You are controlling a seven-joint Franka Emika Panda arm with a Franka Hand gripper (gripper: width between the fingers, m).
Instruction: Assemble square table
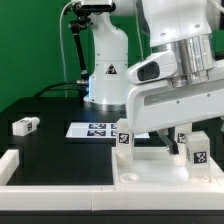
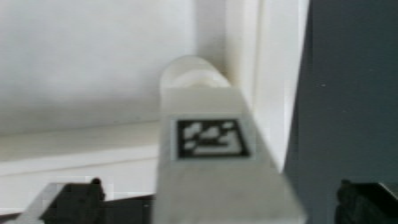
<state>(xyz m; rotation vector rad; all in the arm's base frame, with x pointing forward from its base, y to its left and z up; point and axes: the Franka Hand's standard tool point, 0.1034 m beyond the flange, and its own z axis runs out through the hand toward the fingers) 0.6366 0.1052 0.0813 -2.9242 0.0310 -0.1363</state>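
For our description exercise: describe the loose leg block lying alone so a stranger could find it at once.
Find the black table, then the marker board on it. Toward the exterior view's left of that board lies a small white leg block. Unlike the upright legs at the square top, it lies alone.

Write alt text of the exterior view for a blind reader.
A robot arm reaches over the white square top, where three tagged leg blocks stand upright. A fourth leg block lies on the black table at the exterior view's left, apart from the marker board.
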